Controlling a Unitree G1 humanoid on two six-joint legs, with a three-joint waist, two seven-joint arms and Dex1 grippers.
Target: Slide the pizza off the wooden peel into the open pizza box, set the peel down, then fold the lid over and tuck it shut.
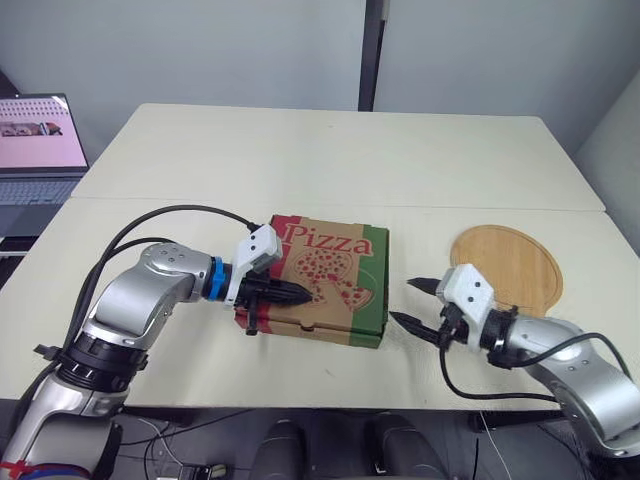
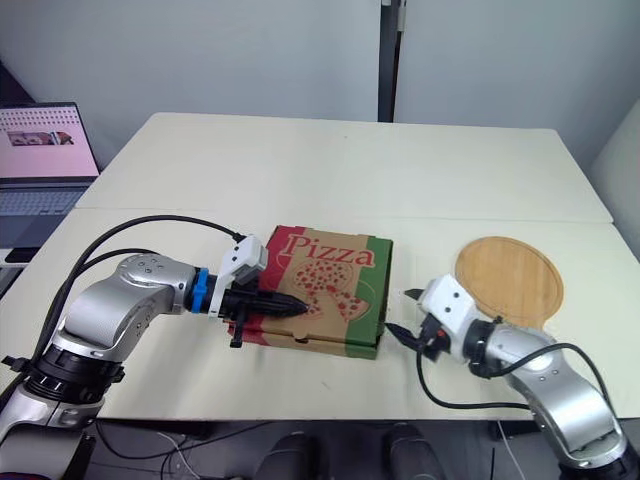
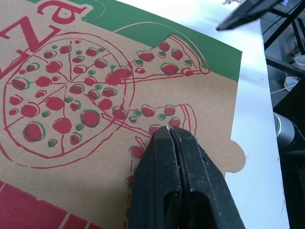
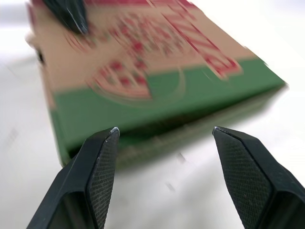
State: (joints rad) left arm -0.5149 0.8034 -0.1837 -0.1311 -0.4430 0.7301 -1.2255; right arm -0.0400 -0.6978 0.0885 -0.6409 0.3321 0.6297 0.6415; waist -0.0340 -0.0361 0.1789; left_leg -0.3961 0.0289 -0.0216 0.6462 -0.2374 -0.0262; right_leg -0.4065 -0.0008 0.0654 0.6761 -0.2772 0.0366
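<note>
**Q:** Cream table (image 1: 320, 160), seen from your head cameras: where does the pizza box lie?

**A:** You find the pizza box (image 1: 340, 290) near the front edge, its lid (image 3: 95, 95) folded down flat. The wooden peel (image 1: 510, 265) lies flat to its right, apart from it.

**Q:** And your grippers?

**A:** Your left gripper (image 1: 300, 296) has its fingers pressed together, tips over the printed lid. Your right gripper (image 1: 402, 300) is spread wide and holds nothing, just beside the box's green right wall and facing it.
</note>
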